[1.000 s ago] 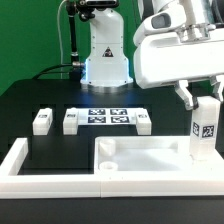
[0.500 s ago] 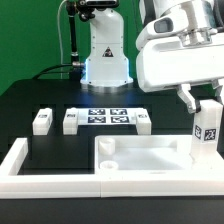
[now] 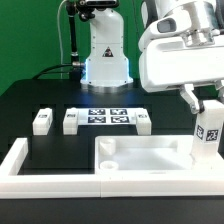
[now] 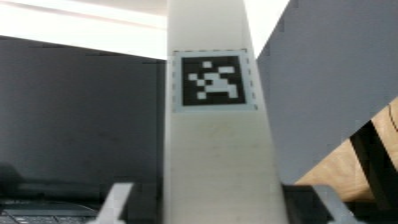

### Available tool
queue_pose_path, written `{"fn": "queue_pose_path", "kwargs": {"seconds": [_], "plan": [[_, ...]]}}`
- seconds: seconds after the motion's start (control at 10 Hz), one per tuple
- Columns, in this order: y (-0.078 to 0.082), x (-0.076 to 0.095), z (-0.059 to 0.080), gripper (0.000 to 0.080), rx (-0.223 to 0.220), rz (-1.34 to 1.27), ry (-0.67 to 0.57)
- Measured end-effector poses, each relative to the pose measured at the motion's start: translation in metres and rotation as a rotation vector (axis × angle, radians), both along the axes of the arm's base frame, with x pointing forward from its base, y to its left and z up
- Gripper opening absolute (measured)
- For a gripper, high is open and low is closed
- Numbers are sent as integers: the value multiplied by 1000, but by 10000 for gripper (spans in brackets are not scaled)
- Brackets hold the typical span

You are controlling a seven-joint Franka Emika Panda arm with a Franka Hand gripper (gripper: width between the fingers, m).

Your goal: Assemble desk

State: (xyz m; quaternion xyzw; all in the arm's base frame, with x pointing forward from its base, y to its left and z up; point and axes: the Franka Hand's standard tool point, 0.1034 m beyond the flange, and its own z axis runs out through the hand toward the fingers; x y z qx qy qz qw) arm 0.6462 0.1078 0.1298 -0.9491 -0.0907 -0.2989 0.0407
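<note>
My gripper [image 3: 207, 108] is shut on a white desk leg [image 3: 207, 135] with a black-and-white tag, holding it upright over the corner of the desk top [image 3: 140, 155] at the exterior view's right. In the wrist view the leg [image 4: 217, 140] fills the middle, its tag facing the camera, with my fingers [image 4: 119, 203] pressed on both sides. Three more legs lie on the black table: one [image 3: 41, 121] at the exterior view's left, one [image 3: 70, 122] beside it, one [image 3: 144, 122] further right. Whether the held leg touches the top is unclear.
The marker board [image 3: 107, 117] lies flat between the loose legs. Long white bars [image 3: 25, 160] border the table's front and left edge. The robot base [image 3: 105, 55] stands at the back.
My gripper and the held leg have sunk slightly and shifted a little toward the exterior view's right. Everything else is unmoved.
</note>
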Motion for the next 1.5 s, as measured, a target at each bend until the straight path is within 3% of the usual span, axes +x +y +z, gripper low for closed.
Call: {"fn": "queue_pose_path", "kwargs": {"seconds": [0.1,0.2,0.3,1.0,1.1,1.2,1.3,1.5], "plan": [[0,0,0,290,0,0,1],[0,0,0,516,0,0,1],[0,0,0,611,0,0,1],[0,-1,-1,649,0,2,13],[1,-1,1,649,1,12,95],[-4,8,11,649,0,9,97],[-6,10,8,649,1,5,114],[1,4,0,649,10,17,270]]}}
